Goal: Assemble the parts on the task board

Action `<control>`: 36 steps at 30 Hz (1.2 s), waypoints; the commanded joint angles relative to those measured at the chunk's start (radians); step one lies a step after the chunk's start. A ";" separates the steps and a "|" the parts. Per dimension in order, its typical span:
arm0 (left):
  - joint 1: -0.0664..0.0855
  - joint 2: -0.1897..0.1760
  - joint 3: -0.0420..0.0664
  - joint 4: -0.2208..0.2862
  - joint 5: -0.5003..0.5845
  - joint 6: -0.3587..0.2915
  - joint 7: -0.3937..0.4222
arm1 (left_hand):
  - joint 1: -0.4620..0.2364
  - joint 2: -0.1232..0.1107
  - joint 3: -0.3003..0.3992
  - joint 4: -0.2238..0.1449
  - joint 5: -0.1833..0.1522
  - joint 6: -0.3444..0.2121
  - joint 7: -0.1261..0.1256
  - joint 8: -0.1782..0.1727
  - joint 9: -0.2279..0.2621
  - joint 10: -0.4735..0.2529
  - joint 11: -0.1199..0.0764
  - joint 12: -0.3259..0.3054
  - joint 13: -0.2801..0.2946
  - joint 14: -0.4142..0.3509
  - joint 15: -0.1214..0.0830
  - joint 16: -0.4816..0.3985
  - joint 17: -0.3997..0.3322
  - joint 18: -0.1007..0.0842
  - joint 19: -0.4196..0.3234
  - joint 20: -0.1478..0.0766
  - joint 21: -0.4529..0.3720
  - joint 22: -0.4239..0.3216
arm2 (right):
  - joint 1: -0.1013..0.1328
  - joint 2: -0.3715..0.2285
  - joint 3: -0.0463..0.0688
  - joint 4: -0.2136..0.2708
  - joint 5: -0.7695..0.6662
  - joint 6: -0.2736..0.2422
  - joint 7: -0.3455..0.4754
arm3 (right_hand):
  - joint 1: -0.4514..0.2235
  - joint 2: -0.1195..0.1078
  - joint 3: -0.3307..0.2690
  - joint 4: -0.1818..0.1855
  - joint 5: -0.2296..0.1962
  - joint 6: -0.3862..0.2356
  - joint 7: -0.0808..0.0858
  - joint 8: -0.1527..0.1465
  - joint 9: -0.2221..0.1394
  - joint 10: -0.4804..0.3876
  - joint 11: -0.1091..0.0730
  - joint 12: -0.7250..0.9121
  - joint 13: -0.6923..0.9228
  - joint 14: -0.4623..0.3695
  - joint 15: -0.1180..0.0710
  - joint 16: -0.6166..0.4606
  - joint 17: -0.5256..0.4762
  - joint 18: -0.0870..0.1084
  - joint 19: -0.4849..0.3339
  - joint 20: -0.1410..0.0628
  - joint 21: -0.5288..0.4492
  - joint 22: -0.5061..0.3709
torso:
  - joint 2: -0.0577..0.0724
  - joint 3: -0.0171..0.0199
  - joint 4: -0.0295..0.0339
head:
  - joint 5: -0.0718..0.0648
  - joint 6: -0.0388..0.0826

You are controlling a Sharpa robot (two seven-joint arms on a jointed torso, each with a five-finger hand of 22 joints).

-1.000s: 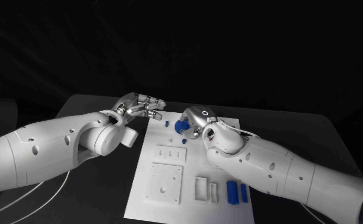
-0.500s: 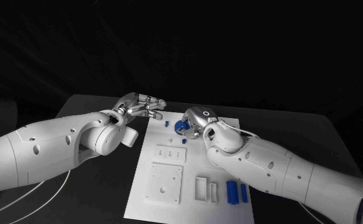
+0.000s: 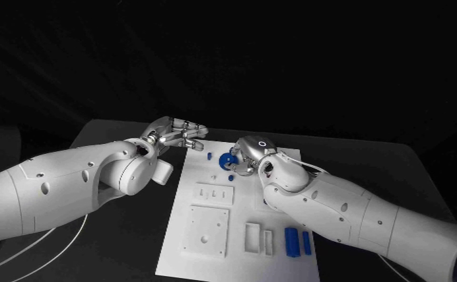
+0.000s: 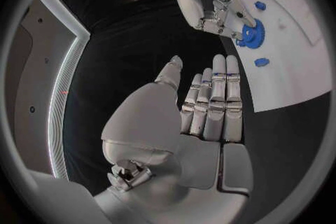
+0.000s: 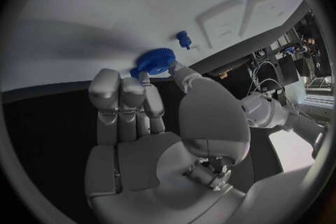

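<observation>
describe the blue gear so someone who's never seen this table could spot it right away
Start at the white task board in the middle of the black table and go to its far end, where the right hand holds the blue gear. It is round and toothed, unlike the small blue pegs beside it.

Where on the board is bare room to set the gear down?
Bare board along its left edge beside the square plates, and at the far right edge. Crowded: the far middle, where the right hand holds the gear by small pegs; also the bars.
</observation>
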 commanded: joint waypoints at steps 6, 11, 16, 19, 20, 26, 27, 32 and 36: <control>0.001 -0.002 0.001 0.000 -0.003 0.014 0.002 | -0.006 -0.006 0.002 0.002 -0.004 -0.004 -0.002 0.004 0.001 -0.006 0.001 0.001 0.001 -0.005 0.000 0.004 -0.001 -0.006 -0.008 -0.001 0.005 -0.001 | -0.010 -0.038 -0.001 0.033 0.005 0.002 -0.013 | -0.006 0.000 0.007 -0.005 -0.006 -0.005 -0.002 -0.003 -0.001 -0.002 0.000 -0.003 0.080 0.003 -0.007 -0.008 0.002 -0.012 0.060 -0.008 -0.006 0.023 | 0.000 0.0006 -0.0018 | 0.002 -0.002; 0.001 -0.007 0.001 0.000 -0.004 0.012 0.003 | -0.005 -0.006 0.002 0.002 -0.004 -0.004 -0.002 0.004 0.001 -0.009 0.001 0.001 0.001 -0.005 0.000 0.005 0.000 -0.006 -0.008 -0.001 0.005 -0.001 | -0.014 -0.085 0.001 0.083 0.015 -0.047 -0.019 | -0.007 -0.001 0.017 -0.008 -0.005 -0.002 -0.002 -0.002 -0.001 0.000 0.000 -0.002 0.081 0.004 -0.007 -0.009 0.003 -0.011 0.061 -0.007 -0.005 0.023 | -0.001 0.0019 -0.0029 | 0.001 0.000; 0.001 -0.013 0.001 -0.002 -0.004 0.009 0.004 | -0.005 -0.006 0.002 0.002 -0.004 -0.004 -0.002 0.004 0.001 -0.009 0.001 0.001 0.001 -0.005 0.000 0.005 0.000 -0.006 -0.008 -0.001 0.005 -0.001 | -0.015 -0.151 0.019 0.147 0.047 -0.103 -0.011 | -0.005 -0.005 0.025 -0.018 -0.004 -0.002 -0.002 -0.003 -0.001 -0.001 0.000 -0.003 0.080 0.005 -0.006 -0.010 0.002 -0.010 0.060 -0.006 -0.005 0.022 | -0.002 0.0038 -0.0070 | 0.005 0.003; 0.001 -0.016 0.001 -0.005 -0.004 0.008 0.005 | -0.005 -0.006 0.002 0.002 -0.004 -0.004 -0.002 0.004 0.001 -0.009 0.001 0.001 0.001 -0.005 0.000 0.005 0.000 -0.006 -0.008 -0.001 0.005 -0.001 | -0.015 -0.192 0.038 0.184 0.072 -0.115 0.001 | 0.001 -0.010 0.020 -0.024 -0.004 -0.007 0.000 -0.003 -0.001 -0.002 0.001 -0.006 0.079 0.004 -0.005 -0.012 0.000 -0.009 0.060 -0.005 -0.006 0.021 | -0.004 0.0076 -0.0115 | 0.008 0.006; 0.001 -0.017 0.001 -0.006 -0.004 0.008 0.006 | -0.005 -0.006 0.002 0.002 -0.004 -0.004 -0.002 0.004 0.001 -0.009 0.001 0.001 0.001 -0.005 0.000 0.005 0.000 -0.006 -0.008 -0.001 0.005 -0.001 | -0.015 -0.209 0.046 0.198 0.086 -0.117 0.007 | 0.005 -0.012 0.017 -0.026 -0.004 -0.009 0.001 -0.003 -0.001 -0.003 0.002 -0.006 0.078 0.004 -0.005 -0.013 0.000 -0.009 0.059 -0.005 -0.008 0.020 | -0.005 0.0094 -0.0135 | 0.009 0.006; 0.001 -0.015 -0.001 -0.014 -0.004 0.007 0.012 | -0.005 -0.007 0.002 0.002 -0.004 -0.003 -0.002 0.004 0.001 -0.008 0.001 0.001 0.001 -0.005 0.000 0.004 0.000 -0.006 -0.008 -0.001 0.005 -0.001 | -0.015 -0.319 0.101 0.252 0.235 -0.068 0.118 | 0.092 0.001 -0.035 -0.066 0.003 -0.015 0.008 -0.003 -0.001 -0.007 0.009 -0.010 0.075 0.003 0.000 -0.022 -0.010 -0.009 0.057 0.001 -0.015 0.019 | -0.010 0.0193 -0.0251 | 0.005 0.011; 0.001 -0.015 -0.002 -0.015 -0.004 0.005 0.015 | -0.004 -0.006 0.002 0.002 -0.003 -0.003 -0.002 0.004 0.001 -0.006 0.001 0.001 0.001 -0.005 0.000 0.005 0.000 -0.006 -0.007 -0.001 0.005 -0.001 | -0.016 -0.334 0.107 0.252 0.264 -0.055 0.148 | 0.117 0.009 -0.048 -0.084 0.010 -0.017 0.010 -0.003 -0.001 -0.009 0.011 -0.011 0.074 0.003 0.000 -0.025 -0.012 -0.009 0.057 0.002 -0.016 0.019 | -0.011 0.0215 -0.0283 | 0.005 0.012; -0.003 -0.012 -0.004 -0.021 -0.004 -0.019 0.053 | 0.002 0.001 0.007 0.003 0.003 0.007 -0.010 0.004 0.002 0.068 -0.020 0.006 0.001 0.004 -0.011 0.008 0.001 -0.008 -0.001 -0.009 0.010 0.001 | -0.020 -0.400 0.129 0.217 0.411 -0.011 0.338 | 0.173 0.036 -0.097 -0.140 0.048 -0.027 0.015 -0.004 -0.002 -0.018 0.015 -0.018 0.068 0.001 0.004 -0.032 -0.017 -0.009 0.055 0.005 -0.022 0.023 | -0.016 0.0294 -0.0389 | 0.012 0.020; -0.008 -0.012 -0.005 -0.027 -0.001 -0.032 0.075 | 0.008 0.001 0.012 0.007 0.007 0.013 -0.014 0.004 0.001 0.109 -0.032 0.003 0.002 0.017 -0.019 0.018 0.004 -0.016 0.005 -0.020 0.018 0.005 | -0.036 -0.428 0.139 0.174 0.486 -0.010 0.448 | 0.198 0.050 -0.167 -0.151 0.071 -0.038 0.017 -0.004 -0.002 -0.018 0.017 -0.016 0.065 0.002 0.005 -0.025 -0.004 -0.009 0.056 0.007 -0.016 0.033 | -0.019 0.0420 -0.0475 | 0.015 0.020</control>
